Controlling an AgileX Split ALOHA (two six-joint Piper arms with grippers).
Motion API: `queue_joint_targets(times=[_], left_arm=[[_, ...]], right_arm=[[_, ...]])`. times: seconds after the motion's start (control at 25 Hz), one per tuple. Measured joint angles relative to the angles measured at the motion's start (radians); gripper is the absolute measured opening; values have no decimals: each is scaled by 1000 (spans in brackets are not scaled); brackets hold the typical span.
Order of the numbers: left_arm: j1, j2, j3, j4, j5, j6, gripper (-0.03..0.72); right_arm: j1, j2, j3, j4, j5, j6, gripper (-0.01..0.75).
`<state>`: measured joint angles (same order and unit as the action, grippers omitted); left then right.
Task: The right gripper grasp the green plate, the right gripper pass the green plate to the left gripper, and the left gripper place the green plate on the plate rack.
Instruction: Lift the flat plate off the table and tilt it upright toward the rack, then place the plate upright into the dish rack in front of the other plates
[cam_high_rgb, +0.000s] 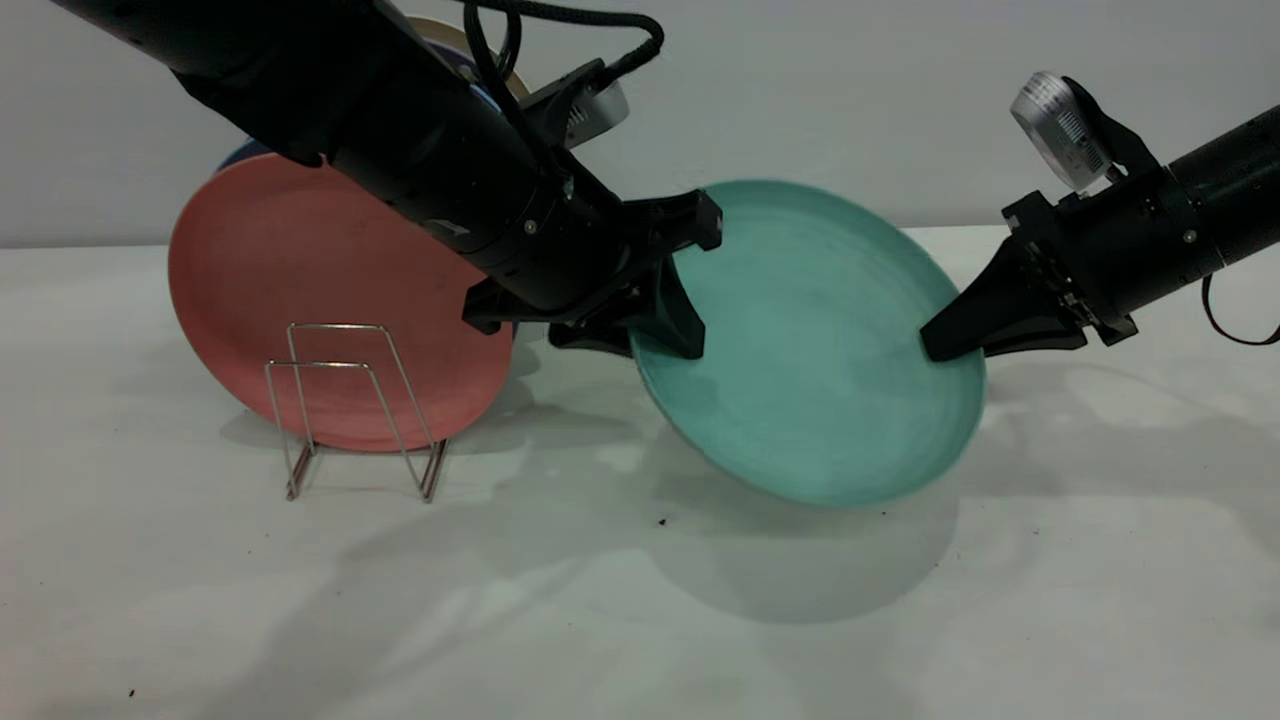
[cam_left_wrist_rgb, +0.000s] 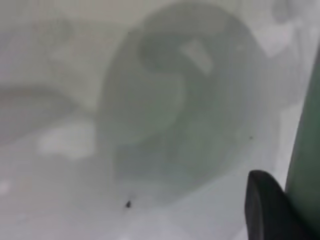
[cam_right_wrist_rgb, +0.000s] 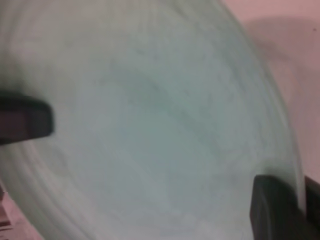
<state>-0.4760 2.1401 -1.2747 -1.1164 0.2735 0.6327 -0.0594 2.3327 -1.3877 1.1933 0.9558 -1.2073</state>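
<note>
Green plate (cam_high_rgb: 810, 350) held tilted in the air above the white table (cam_high_rgb: 640, 600), face toward the camera, between both arms, right of the plate rack (cam_high_rgb: 350, 410). Right gripper (cam_high_rgb: 935, 345) pinches the plate's right rim, fingers closed on it. Left gripper (cam_high_rgb: 665, 300) straddles the left rim; one finger (cam_high_rgb: 680, 320) lies over the front face, and the wrist view shows a dark fingertip (cam_left_wrist_rgb: 265, 205) just beside the rim edge, but whether the jaws have actually clamped I cannot tell. Judged to be the handover, mid-transfer. To do it well: the left jaws should seat firmly on the rim before the right lets go, and the release should be gentle, without twisting the plate. The rack's front wire loops stand unoccupied; a salmon-pink plate (cam_high_rgb: 330, 300) leans upright behind them, with blue plates (cam_high_rgb: 240, 155) just visible further back. The carry leftward must clear the pink plate's edge.
</note>
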Motion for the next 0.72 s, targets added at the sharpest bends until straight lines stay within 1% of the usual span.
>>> queue_joint_targets(times=[0.16, 0.2, 0.28, 0.32, 0.4, 0.48, 0.56, 0.64, 0.72], left_arm=[[0, 0, 0, -16, -5, 1, 93], [0, 0, 0, -16, -7, 2, 93], [0, 0, 0, -16, -11, 5, 93], [0, 0, 0, -16, -12, 10, 93], [0, -1, 0, -18, -16, 24, 93], [4, -6, 0, -22, -19, 41, 93], [14, -18, 0, -11, -34, 79, 93], [38, -40, 0, -8, -28, 131, 93], [70, -79, 0, -4, 4, 203, 93]], right_arm=[[0, 0, 0, -2, 0, 0, 44], [0, 0, 0, -1, 1, 2, 63], [0, -2, 0, 4, 6, 6, 124], [0, -4, 0, 5, 10, 12, 173], [-3, -23, 6, 5, 17, 24, 296], [-15, -64, 10, -3, 25, 27, 419], [-39, -117, 10, 0, 57, 31, 537], [-67, -186, 10, 3, 114, 41, 611], [-99, -246, 10, 3, 170, 63, 640]])
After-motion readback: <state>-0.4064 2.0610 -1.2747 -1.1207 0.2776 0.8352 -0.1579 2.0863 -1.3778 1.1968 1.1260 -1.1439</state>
